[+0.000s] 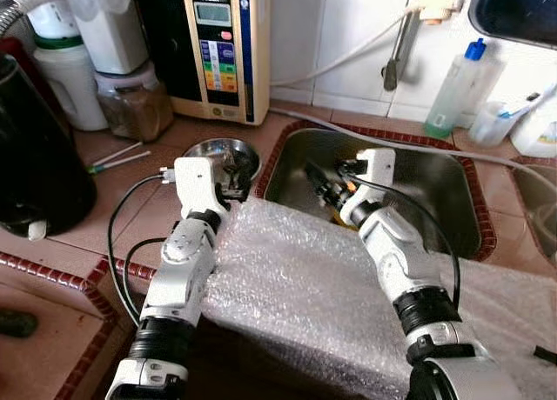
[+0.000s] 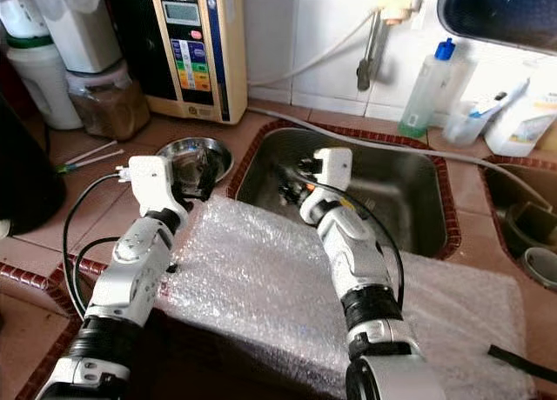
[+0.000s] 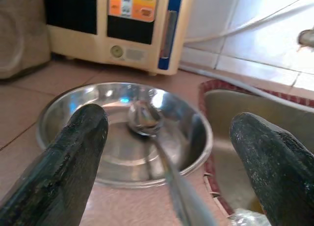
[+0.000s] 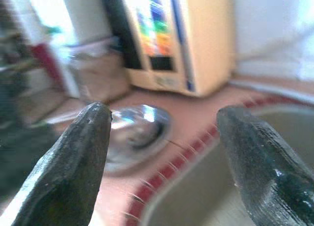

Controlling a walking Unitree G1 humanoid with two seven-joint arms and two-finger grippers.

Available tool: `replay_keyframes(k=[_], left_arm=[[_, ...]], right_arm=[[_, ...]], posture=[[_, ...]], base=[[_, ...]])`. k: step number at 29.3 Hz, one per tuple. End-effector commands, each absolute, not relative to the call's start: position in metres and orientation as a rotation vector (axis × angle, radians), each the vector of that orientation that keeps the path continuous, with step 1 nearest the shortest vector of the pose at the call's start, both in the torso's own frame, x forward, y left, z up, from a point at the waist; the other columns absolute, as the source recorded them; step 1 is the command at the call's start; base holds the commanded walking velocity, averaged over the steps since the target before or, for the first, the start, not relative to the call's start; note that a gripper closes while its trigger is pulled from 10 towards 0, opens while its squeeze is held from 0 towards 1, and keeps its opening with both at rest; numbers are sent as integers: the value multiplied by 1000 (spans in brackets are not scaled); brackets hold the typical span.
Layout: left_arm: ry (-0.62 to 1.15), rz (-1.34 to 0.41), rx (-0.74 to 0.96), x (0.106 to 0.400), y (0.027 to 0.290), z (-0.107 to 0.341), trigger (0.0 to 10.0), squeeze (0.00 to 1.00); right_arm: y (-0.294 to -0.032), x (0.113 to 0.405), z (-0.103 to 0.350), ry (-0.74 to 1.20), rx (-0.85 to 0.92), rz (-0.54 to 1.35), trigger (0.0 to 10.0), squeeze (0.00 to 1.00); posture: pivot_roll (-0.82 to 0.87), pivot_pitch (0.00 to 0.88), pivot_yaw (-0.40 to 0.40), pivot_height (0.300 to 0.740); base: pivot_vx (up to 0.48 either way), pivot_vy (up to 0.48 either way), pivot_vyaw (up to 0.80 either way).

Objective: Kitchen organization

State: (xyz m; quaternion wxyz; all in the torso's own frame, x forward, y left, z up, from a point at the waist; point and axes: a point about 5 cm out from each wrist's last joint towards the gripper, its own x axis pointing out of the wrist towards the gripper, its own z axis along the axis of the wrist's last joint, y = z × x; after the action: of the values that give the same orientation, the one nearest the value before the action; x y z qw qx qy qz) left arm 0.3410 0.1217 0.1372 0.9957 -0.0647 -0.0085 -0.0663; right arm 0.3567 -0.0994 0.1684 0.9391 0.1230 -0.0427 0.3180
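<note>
A shallow steel bowl (image 1: 205, 153) sits on the tiled counter just left of the sink (image 1: 435, 187). A metal spoon (image 3: 145, 119) lies in the bowl, its handle pointing back between my left fingers. My left gripper (image 1: 230, 179) hovers at the bowl's near rim, open, with the fingers wide on either side of the spoon handle and not touching it. My right gripper (image 1: 324, 188) hangs over the sink's near left corner, open with nothing between its fingers. In the right wrist view the bowl (image 4: 135, 130) lies ahead, blurred.
Bubble wrap (image 1: 296, 287) covers the counter edge under both arms. A cream water machine (image 1: 218, 48), a jar (image 1: 135, 104) and white containers line the back wall. A black pot (image 1: 35, 170) stands at the left. Two thin sticks (image 1: 117, 158) lie nearby. A blue-capped bottle (image 1: 457, 87) stands behind the sink.
</note>
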Motion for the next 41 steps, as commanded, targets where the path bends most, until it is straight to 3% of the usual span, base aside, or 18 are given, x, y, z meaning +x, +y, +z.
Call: replay_keyframes(k=[1, 9, 19, 20, 22, 23, 24, 27, 30, 31, 32, 33, 41], left_arm=[[-13, -129, -105, 342, 122, 135, 10000, 0], [53, -153, -85, 337, 117, 117, 10000, 0], [91, -154, -112, 344, 110, 112, 10000, 0], [92, -154, -114, 345, 109, 113, 8196, 0], [97, -154, -132, 348, 108, 113, 3412, 0], [100, -157, -142, 348, 107, 113, 314, 0], [105, -166, -154, 349, 104, 113, 0, 0], [106, -173, -153, 349, 102, 113, 0, 0], [96, -181, -146, 350, 101, 115, 1373, 0], [89, -179, -135, 350, 101, 117, 7961, 0], [87, -178, -130, 350, 101, 117, 7961, 0], [86, -177, -123, 350, 102, 118, 10000, 0], [73, -242, -41, 349, 95, 121, 10000, 0]], right_arm=[[-101, 350, 172, -83, 221, 693, 10000, 0], [-101, 335, 173, -53, 208, 754, 10000, 0], [-80, 302, 185, -10, 177, 1000, 10000, 0], [-81, 301, 184, 0, 169, 995, 10000, 0], [-83, 300, 181, 11, 159, 987, 10000, 0], [-83, 300, 180, 15, 157, 985, 10000, 0], [-83, 298, 180, 21, 154, 986, 10000, 0], [-82, 296, 180, 30, 154, 1001, 10000, 0], [-81, 290, 181, 54, 130, 1039, 10000, 0], [-83, 291, 181, 57, 118, 1027, 10000, 0], [-84, 292, 181, 58, 113, 1019, 10000, 0], [-87, 293, 180, 61, 109, 1008, 10000, 0], [-92, 294, 179, 74, 94, 985, 10000, 0]], posture=[[20, 0, -6, 740], [8, 0, -6, 740], [-8, 0, 0, 740], [-10, 0, 0, 740], [-11, 0, 1, 740], [-9, 0, 0, 740], [-9, 0, 3, 740], [-10, 0, 4, 740], [-7, 0, 6, 740], [-6, 0, 7, 740], [-6, 0, 7, 740], [-5, 0, 7, 740], [-2, 0, 10, 740]], base=[[0, 0, 0], [0, 0, 0], [0, 0, 0], [0, 0, 0], [0, 0, 0], [0, 0, 0], [0, 0, 0], [0, 0, 0], [0, 0, 0], [0, 0, 0], [0, 0, 0], [0, 0, 0], [0, 0, 0]])
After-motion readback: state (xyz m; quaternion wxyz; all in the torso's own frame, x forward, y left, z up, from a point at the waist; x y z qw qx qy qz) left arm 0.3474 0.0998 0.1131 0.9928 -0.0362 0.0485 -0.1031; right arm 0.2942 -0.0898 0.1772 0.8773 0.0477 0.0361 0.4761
